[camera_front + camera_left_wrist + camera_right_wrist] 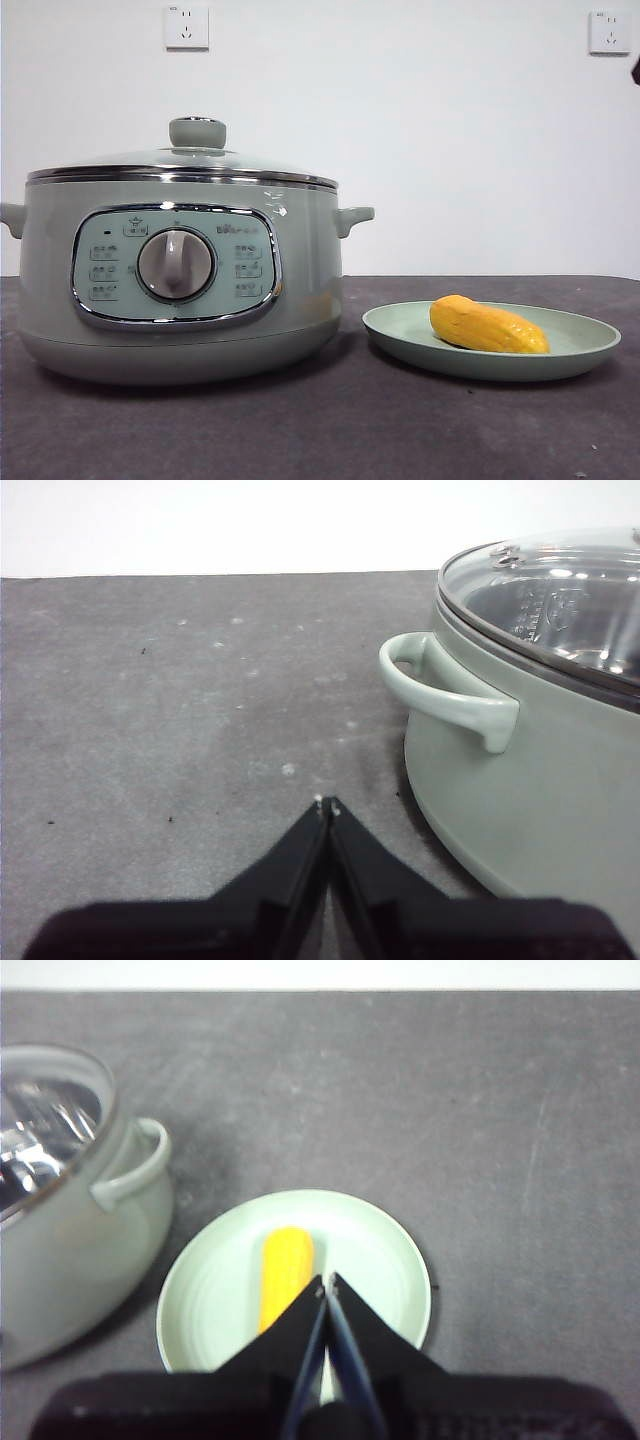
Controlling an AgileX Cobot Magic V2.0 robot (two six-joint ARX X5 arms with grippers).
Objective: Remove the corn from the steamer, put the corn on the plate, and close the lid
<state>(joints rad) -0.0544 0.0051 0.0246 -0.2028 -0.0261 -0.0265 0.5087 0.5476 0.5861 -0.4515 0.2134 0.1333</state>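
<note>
The sage-green steamer [180, 285] stands at the left of the front view with its glass lid [185, 158] seated on it. To its right the orange-yellow corn [487, 326] lies on the pale green plate [585, 345]. My right gripper [326, 1280] hangs shut high over the table, short of the plate [385, 1250], holding nothing. Beside the steamer's side handle [440, 692], my left gripper [326, 803] is shut and empty over the table, with the lid [560, 595] visible above that handle.
A dark grey mat [320, 430] covers the table. A white wall with two sockets [187, 27] stands behind. A black arm tip [635, 68] shows at the front view's right edge.
</note>
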